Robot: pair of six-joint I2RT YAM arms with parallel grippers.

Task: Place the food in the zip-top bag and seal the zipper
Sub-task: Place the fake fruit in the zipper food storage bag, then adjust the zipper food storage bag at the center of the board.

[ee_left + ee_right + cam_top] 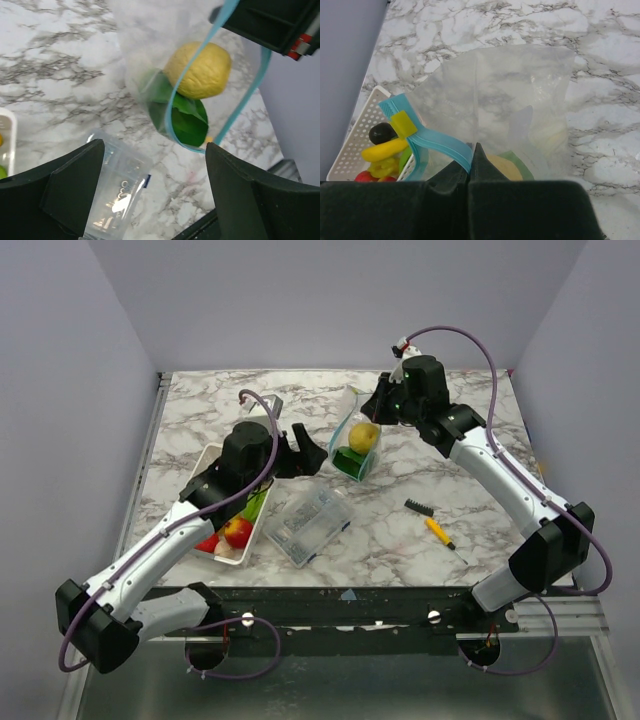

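Observation:
The zip-top bag (356, 430) hangs mouth-up at the table's centre back, with a yellow fruit (365, 437) and a green piece (350, 466) inside. My right gripper (383, 400) is shut on the bag's light blue zipper (440, 142) and holds the bag up; a yellow slider (402, 123) sits on the strip. My left gripper (297, 452) is open and empty, just left of the bag. In the left wrist view the yellow fruit (200, 70) and green piece (189, 122) show through the open mouth. More food, a red apple (237, 532) and a banana (385, 149), lies in the white tray (212, 462).
A clear rigid box (308, 522) lies on its side in front of the bag, also under my left gripper (155, 192) in the wrist view. A black brush and a yellow-handled screwdriver lie at the front right. The tray sits at the left under my left arm.

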